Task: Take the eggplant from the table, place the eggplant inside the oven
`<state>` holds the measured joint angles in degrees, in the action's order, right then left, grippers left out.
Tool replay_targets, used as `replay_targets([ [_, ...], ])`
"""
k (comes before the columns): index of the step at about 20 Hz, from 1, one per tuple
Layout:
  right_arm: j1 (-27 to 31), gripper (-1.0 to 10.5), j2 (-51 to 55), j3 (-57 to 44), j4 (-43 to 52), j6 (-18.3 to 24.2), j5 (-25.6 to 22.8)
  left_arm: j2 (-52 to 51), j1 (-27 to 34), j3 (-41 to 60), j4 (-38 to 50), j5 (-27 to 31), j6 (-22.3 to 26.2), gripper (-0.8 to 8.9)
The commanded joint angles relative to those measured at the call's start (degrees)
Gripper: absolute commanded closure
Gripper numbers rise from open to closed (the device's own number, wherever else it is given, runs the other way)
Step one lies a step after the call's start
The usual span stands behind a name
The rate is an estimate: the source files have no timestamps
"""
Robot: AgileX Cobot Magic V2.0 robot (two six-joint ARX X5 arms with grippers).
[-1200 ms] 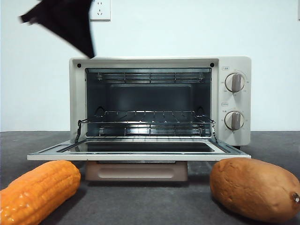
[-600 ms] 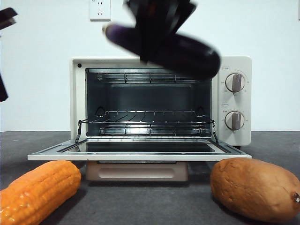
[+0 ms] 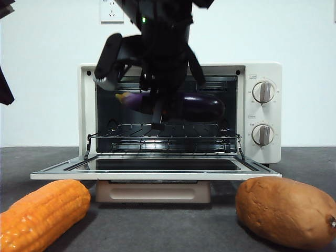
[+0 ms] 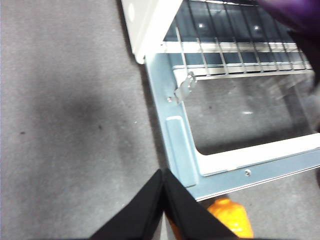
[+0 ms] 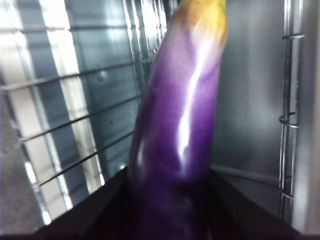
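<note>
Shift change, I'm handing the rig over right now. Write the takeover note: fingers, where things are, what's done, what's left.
Right gripper: fingers shut on the eggplant, which it holds level in the oven's mouth, above the wire rack, not resting on it.
Left gripper: fingers shut, empty, waiting over the table by the corner of the open door.
Done: eggplant picked up off the table and brought to the oven.
Left: lower it onto the rack, release, draw the arm back out.
Corn and sweet potato lie on the table in front of the oven; leave them.
</note>
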<state>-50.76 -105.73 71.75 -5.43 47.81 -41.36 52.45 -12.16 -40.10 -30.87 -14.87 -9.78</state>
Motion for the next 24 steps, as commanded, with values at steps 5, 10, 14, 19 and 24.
replay_targets([
  [5, 1.29, 7.2, -1.55, 0.70, 0.96, 0.20, -0.15, 0.31, -0.07, -0.37, 0.92, -0.17, 0.07, 8.08],
  [10, 1.51, 6.5, -1.55, 0.70, -1.25, -7.28, 3.96, 0.31, -0.07, -0.37, 0.66, -0.17, 0.07, 8.08],
  [14, 1.36, 6.5, -1.55, 0.70, -1.27, -9.57, 3.87, 0.31, -0.07, -0.37, 0.44, -0.20, 0.07, 8.08],
  [19, -0.44, 6.5, -1.51, 0.70, -1.44, -10.36, 3.67, 0.35, -0.07, -0.35, 0.44, -0.17, 0.07, 8.08],
  [24, -1.99, 6.5, -1.51, 0.70, -1.46, -10.38, 3.56, 0.35, -0.07, -0.35, 0.44, -0.17, 0.07, 8.08],
])
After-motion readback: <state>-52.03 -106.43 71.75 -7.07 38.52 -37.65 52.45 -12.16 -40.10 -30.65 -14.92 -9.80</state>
